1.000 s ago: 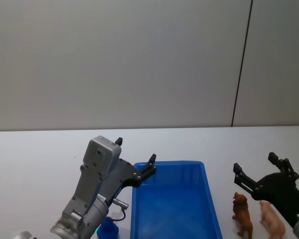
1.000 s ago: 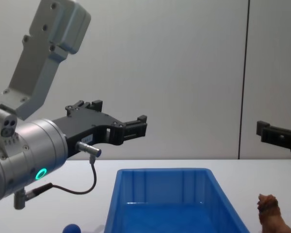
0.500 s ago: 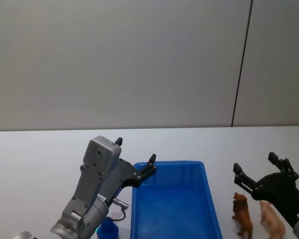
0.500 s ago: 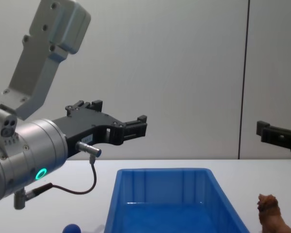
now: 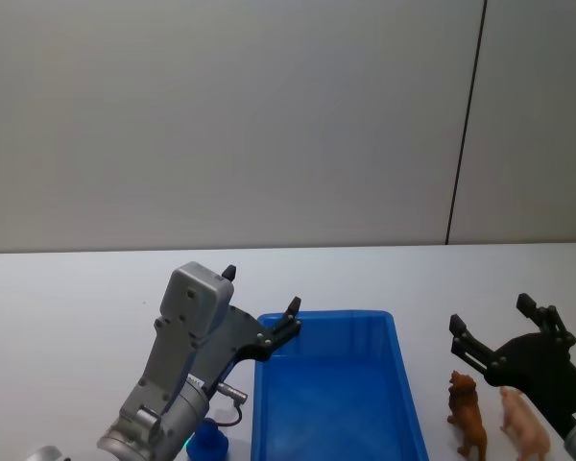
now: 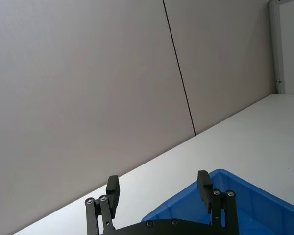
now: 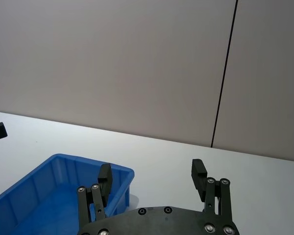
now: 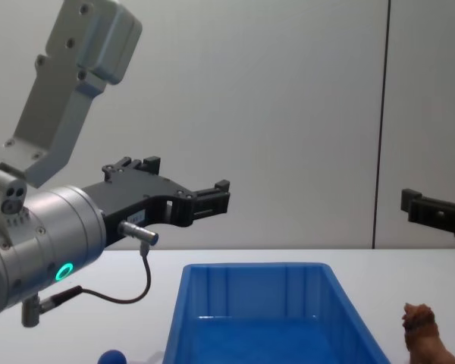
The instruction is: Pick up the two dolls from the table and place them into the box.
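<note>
Brown doll [image 5: 468, 415] stands on the table [image 5: 77, 307], just right of the box [image 5: 326, 316]. The pink doll [image 5: 524, 425] is beside it, partly cut off at the frame edge. Right gripper [image 5: 491, 313] hangs raised above both, fingers spread, holding nothing. Left gripper [image 5: 261, 290], likewise released, hovers at the box's far-left corner. A blue round object [image 5: 208, 440] sits left of the box, half hidden behind that arm.
</note>
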`<state>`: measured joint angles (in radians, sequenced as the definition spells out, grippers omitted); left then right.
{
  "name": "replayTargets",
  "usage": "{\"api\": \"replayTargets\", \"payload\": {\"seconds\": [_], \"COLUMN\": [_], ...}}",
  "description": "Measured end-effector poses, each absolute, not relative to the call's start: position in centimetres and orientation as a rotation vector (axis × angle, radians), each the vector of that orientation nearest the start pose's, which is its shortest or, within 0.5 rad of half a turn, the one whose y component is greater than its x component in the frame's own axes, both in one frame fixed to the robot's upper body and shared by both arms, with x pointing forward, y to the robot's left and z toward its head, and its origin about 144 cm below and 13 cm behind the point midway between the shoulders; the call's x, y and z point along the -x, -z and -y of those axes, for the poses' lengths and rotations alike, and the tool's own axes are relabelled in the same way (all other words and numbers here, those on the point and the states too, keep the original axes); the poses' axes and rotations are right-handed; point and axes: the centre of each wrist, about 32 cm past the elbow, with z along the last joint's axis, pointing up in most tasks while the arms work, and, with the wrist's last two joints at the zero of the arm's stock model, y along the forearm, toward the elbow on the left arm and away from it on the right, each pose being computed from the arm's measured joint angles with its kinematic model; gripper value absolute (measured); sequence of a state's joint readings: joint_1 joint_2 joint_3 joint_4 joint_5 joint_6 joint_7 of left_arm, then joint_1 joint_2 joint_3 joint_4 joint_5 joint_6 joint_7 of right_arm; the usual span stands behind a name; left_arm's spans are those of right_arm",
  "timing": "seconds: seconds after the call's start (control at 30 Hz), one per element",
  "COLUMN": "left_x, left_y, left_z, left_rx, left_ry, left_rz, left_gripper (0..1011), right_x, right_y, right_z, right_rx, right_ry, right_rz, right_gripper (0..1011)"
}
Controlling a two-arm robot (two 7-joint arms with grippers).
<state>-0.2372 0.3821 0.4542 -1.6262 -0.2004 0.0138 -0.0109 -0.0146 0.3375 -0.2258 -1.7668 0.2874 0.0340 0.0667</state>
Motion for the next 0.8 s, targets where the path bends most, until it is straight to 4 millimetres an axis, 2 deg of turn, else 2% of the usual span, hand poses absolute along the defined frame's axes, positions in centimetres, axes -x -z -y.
{"api": "replayTargets", "payload": {"seconds": [0.8], "left_x": [-49.2], "left_y": [-120.44], "left_z": [-19.84], "left_rx": [-0.061], "left_ry": [-1.124], "left_rz": [0.268], "left_gripper": [1001], "right_x": [-44.24], "right_y": [-118.74], "right_z": [23.97], "right_rx": [-0.007], "right_ry": [1.27], "right_rz": [0.047], "right_gripper": [1001]}}
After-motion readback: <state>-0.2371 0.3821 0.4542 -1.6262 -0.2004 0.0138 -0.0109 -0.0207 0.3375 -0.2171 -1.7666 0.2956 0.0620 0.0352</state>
